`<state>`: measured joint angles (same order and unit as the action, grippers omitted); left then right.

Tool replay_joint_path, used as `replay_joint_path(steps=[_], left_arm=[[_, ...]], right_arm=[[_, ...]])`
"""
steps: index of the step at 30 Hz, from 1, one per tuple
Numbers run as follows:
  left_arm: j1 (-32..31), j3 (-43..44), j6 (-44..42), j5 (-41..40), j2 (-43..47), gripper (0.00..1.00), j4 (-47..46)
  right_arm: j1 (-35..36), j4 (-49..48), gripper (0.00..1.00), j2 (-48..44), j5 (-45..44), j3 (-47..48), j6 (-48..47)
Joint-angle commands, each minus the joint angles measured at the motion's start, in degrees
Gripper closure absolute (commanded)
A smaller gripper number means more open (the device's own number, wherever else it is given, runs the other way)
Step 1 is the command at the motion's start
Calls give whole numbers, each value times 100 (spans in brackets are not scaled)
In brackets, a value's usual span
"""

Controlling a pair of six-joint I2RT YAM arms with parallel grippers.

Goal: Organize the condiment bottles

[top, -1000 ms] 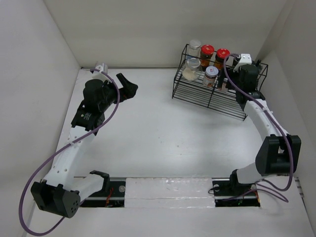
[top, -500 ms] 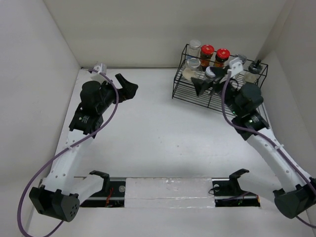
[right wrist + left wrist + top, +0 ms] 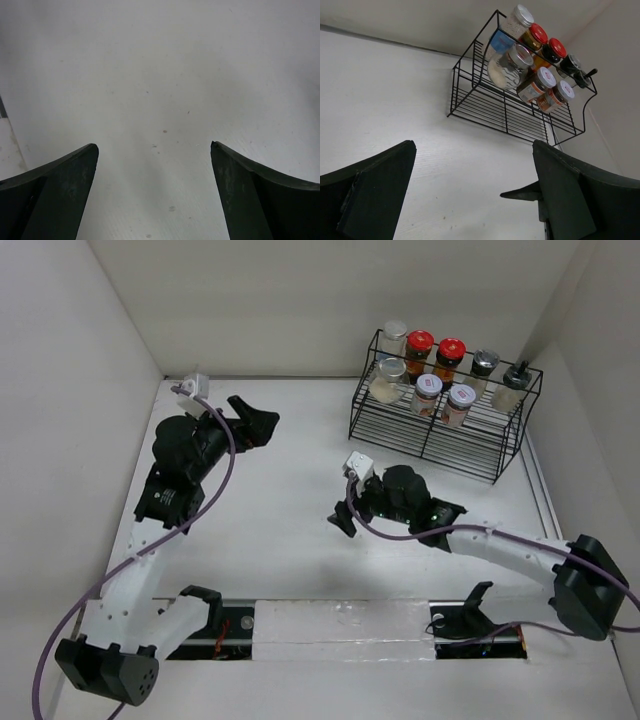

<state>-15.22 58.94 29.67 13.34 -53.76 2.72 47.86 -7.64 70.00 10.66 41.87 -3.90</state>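
Several condiment bottles stand in the black wire rack (image 3: 430,435) at the back right. On the upper tier are a white-lidded jar (image 3: 396,337), two red-capped jars (image 3: 419,343) (image 3: 451,348) and two dark-topped bottles (image 3: 484,362) (image 3: 516,375). On the lower tier are three silver- or white-lidded jars (image 3: 389,375) (image 3: 427,390) (image 3: 460,400). The left wrist view shows the same rack (image 3: 485,105) and jars (image 3: 510,65). My left gripper (image 3: 258,415) (image 3: 474,150) is open and empty, left of the rack. My right gripper (image 3: 343,508) (image 3: 153,147) is open and empty over the bare table's middle.
White walls enclose the table on the left, back and right. The rack's lower tier (image 3: 395,420) has bare wire in front of the jars. The arm bases and a mounting rail (image 3: 340,625) lie along the near edge.
My right arm has pulled back from the rack and swung left and nearer, to mid-table, with its jaws open. A white-lidded jar now shows on the lower tier. The left arm has barely shifted.
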Motion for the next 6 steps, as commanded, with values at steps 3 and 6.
replay_joint_path(steps=[3, 6], left_arm=[[28, -530, 144, 572, 374, 0, -833], [28, -655, 214, 565, 628, 0, -975]], right_arm=[[215, -387, 1, 137, -521, 58, 188], [320, -387, 1, 85, -661, 294, 188]])
